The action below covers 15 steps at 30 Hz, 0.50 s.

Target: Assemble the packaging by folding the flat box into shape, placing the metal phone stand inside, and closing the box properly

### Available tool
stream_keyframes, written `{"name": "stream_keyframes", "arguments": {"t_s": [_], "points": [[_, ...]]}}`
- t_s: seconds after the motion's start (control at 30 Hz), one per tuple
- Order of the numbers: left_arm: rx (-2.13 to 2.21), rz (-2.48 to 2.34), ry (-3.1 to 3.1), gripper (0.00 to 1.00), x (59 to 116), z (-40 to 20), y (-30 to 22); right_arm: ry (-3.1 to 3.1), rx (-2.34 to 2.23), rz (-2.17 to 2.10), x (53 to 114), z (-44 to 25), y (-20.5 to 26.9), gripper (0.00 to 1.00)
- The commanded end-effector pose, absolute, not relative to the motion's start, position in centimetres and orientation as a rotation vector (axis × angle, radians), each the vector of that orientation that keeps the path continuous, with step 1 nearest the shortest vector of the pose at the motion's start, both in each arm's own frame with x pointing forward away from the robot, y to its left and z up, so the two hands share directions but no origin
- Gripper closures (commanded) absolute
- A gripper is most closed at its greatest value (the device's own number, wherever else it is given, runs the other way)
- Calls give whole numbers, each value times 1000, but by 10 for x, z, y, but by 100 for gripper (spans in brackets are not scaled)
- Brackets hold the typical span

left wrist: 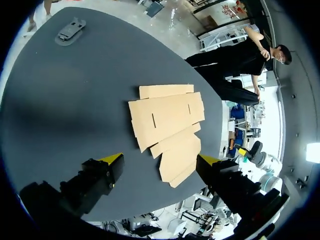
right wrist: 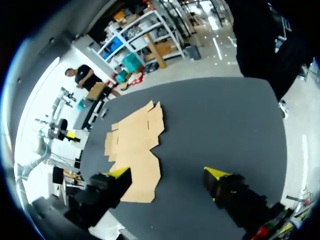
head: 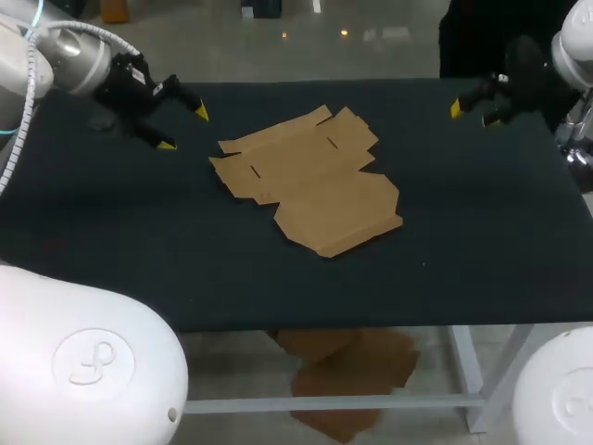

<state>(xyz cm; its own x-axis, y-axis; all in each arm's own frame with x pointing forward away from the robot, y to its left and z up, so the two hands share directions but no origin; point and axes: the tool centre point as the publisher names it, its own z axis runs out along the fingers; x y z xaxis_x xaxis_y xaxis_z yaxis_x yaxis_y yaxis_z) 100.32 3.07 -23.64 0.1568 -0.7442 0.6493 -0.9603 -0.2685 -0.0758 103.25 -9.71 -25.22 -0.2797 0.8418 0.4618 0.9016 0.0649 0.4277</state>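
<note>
A flat brown cardboard box blank (head: 310, 181) lies unfolded in the middle of the black table. My left gripper (head: 183, 128) hovers open above the table to the blank's left, with nothing between its fingers. My right gripper (head: 475, 113) is open and empty over the far right of the table. In the left wrist view the blank (left wrist: 167, 117) lies ahead of the open gripper (left wrist: 160, 160), and a grey metal phone stand (left wrist: 70, 31) lies flat further off to one side. In the right wrist view the blank (right wrist: 135, 145) is ahead of the gripper (right wrist: 167, 172) and beside one finger.
The black table top (head: 482, 241) is bare around the blank on the right and along the near edge. The phone stand is near the far left corner, beyond my left gripper.
</note>
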Motion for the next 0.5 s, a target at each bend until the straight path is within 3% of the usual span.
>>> {"name": "stream_keyframes", "arguments": {"t_s": [0.03,0.5], "points": [[2045,845,-1591,0,1003,-258,29,-2224,-1803,-962,1034,-252,-95,0],[1990,777,-1529,3,1012,-309,14,-2199,-1748,-794,1030,-271,-84,0]]}}
